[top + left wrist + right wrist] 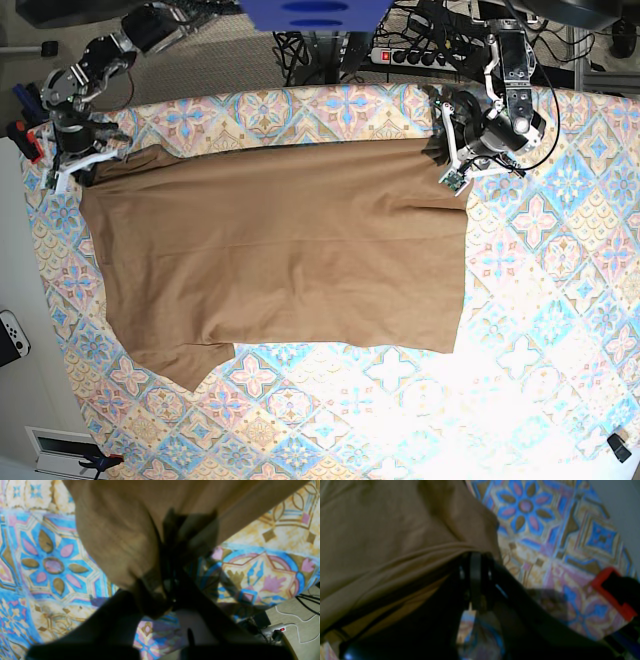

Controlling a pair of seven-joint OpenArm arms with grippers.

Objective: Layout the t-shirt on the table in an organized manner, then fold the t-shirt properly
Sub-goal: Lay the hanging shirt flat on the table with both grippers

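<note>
A: In the left wrist view, the left gripper [172, 590] is clamping the t-shirt [120, 535] edge above the table [50, 562].

B: In the right wrist view, the right gripper [475, 580] is pinching the t-shirt's [382, 537] other top corner.

A: In the base view it is lying spread, long axis running left-right, one sleeve pointing to the near-left. I'd judge the layout is nearing done, with all folding still waiting.
</note>
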